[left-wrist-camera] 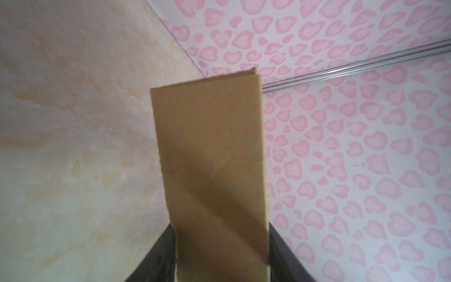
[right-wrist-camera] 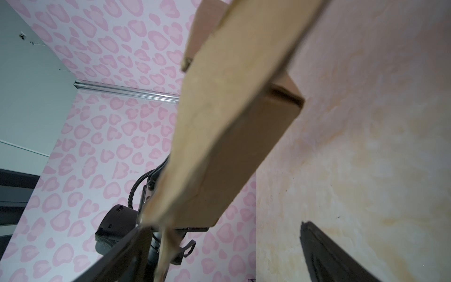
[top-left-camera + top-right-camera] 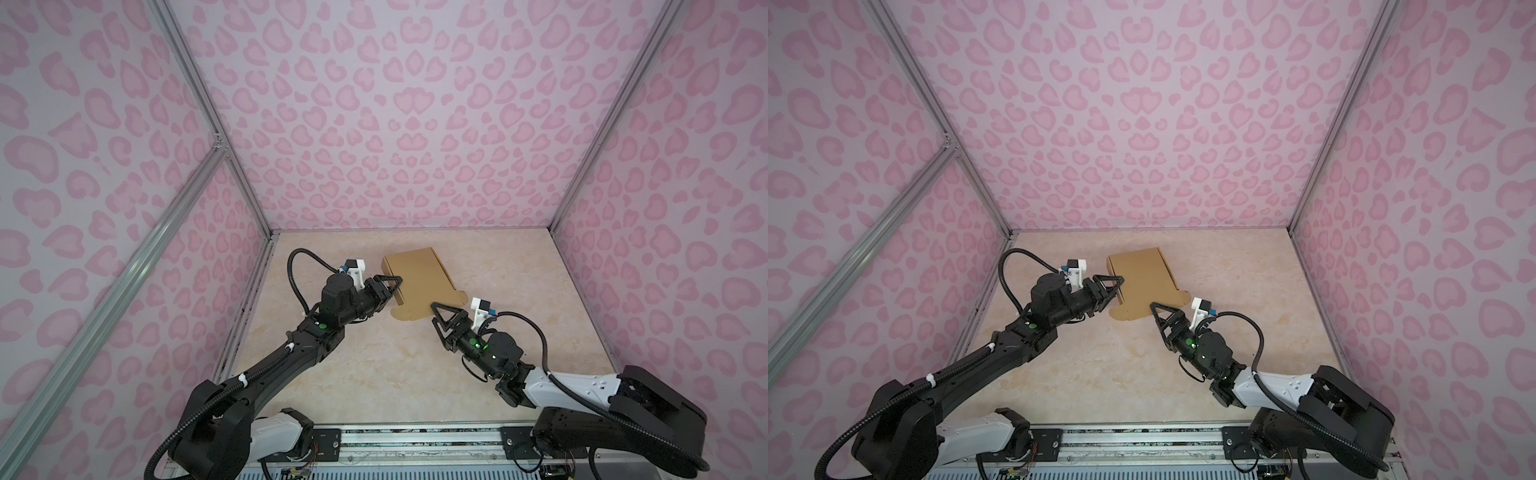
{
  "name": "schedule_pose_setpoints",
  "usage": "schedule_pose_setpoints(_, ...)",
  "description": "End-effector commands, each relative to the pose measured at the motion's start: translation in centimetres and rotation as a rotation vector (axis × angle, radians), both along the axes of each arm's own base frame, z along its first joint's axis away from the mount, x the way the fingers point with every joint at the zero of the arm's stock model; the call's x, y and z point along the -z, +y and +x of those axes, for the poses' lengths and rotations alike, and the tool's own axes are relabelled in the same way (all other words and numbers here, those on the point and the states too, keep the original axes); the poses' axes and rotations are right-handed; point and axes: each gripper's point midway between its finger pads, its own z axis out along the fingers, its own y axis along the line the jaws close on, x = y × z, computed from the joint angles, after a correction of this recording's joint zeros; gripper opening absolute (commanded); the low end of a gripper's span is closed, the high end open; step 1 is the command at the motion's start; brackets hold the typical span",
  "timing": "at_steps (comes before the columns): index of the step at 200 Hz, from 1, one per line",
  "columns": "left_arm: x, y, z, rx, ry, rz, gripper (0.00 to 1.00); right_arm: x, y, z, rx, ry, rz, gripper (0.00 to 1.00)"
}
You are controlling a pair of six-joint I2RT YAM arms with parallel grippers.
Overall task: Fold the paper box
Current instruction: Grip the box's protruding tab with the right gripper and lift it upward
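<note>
The brown kraft cardboard box (image 3: pixel 417 276) is pinched at its left wall by the left claw (image 3: pixel 395 289); the right claw (image 3: pixel 434 312) is spread.

Overhead pair; wrist close-ups of paper box (image 1: pixel 210 158)

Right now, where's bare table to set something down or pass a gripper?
Free: near table this side of paper box; strip from box to right wall. Crowded: box's near edge, left gripper clamping its side, right gripper open at the flap.
</note>
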Motion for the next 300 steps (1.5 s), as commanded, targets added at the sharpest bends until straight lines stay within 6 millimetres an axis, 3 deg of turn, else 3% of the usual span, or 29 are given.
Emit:
schedule_pose_setpoints(1,-1.6,-0.1,0.0,0.002,-0.049,-0.045,0.50,-3.6,-0.1,0.4,0.023,-0.107,0.107,0.97)
schedule_pose_setpoints(76,-1.6,-0.2,-0.2,0.003,-0.046,-0.075,0.49,-1.9,0.6,1.9,0.052,-0.069,0.087,0.88)
schedule_pose_setpoints(211,-1.5,-0.4,-0.7,0.011,-0.049,-0.094,0.49,-2.7,1.2,3.1,0.075,-0.110,0.003,0.72)
schedule_pose_setpoints(300,-1.6,-0.4,-0.8,0.014,-0.053,-0.094,0.58,-2.6,1.1,3.4,0.080,-0.101,0.005,0.63)
